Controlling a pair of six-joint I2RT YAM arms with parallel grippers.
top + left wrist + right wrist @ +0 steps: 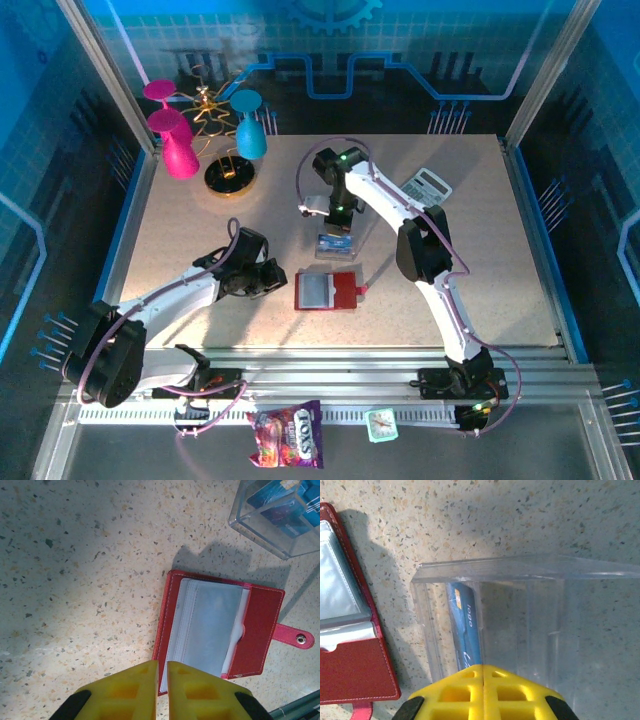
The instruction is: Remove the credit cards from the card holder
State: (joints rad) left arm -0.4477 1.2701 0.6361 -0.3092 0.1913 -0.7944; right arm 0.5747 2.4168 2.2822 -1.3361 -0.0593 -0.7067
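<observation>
Where the card holder lies: the red card holder [326, 290] is open flat on the tabletop [200, 230], at the middle of the near edge, with its grey pockets facing up.
Snap tab: the snap tab [295, 636] sticks out from the holder's right edge and lies flat on the tabletop.
Clear box: the clear box [335, 246] stands just beyond the card holder, toward the far edge and close to it; the two are not touching.
Blue card: the blue card [466, 625] stands on its long edge inside the clear box, against the wall nearest the card holder.
Left fingers: the left fingers [130, 690] are narrow, with only a slit between them and nothing in it. They hover above the tabletop just left of the card holder, clear of it.
Right fingers: the right fingers [460, 692] are pressed together over the clear box, with the blue card's end running under their tips. I cannot tell whether they pinch it.
Calculator: the grey calculator [427, 185] lies toward the far right corner, well apart from the rest.
</observation>
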